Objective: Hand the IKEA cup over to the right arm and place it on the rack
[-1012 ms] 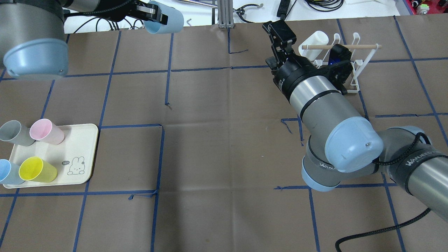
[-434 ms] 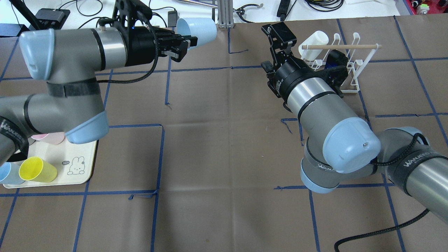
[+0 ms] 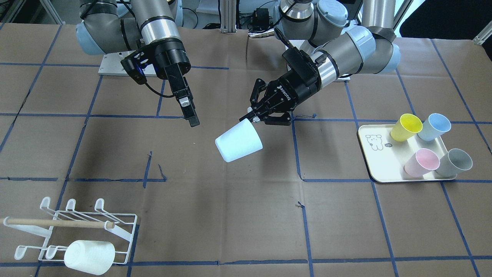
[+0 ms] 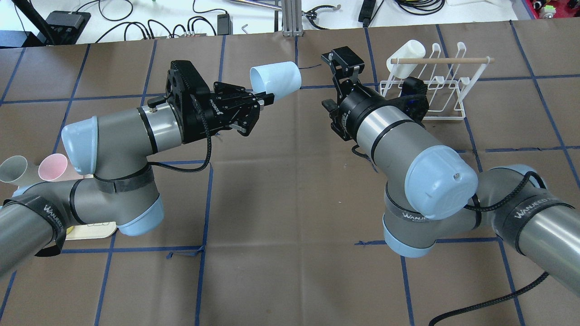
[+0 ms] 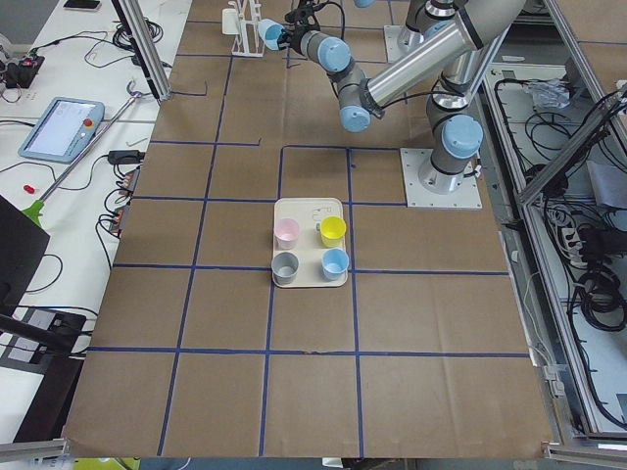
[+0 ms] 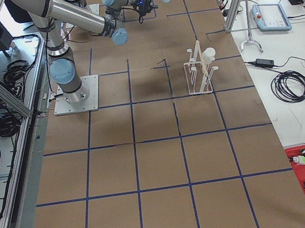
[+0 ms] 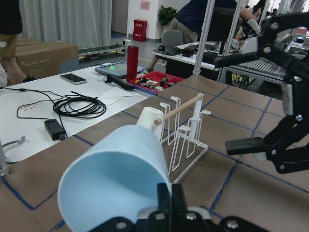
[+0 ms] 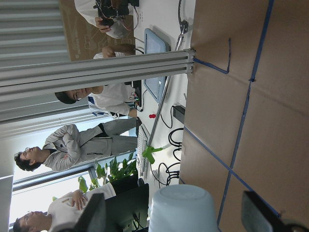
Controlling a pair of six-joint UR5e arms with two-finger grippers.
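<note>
The left gripper [image 3: 250, 117] is pinching the pale-blue cup [image 3: 238, 143] by its rim, holding it sideways over the middle of the table [image 3: 246, 215], base toward the right gripper [image 3: 193, 121], whose flat fingers [image 3: 183, 100] are standing apart — light, smooth, thin-walled plastic, probably best gripped gently across the stiffer base end.

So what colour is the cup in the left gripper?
Pale blue; the cup shows best in the left wrist view.
</note>
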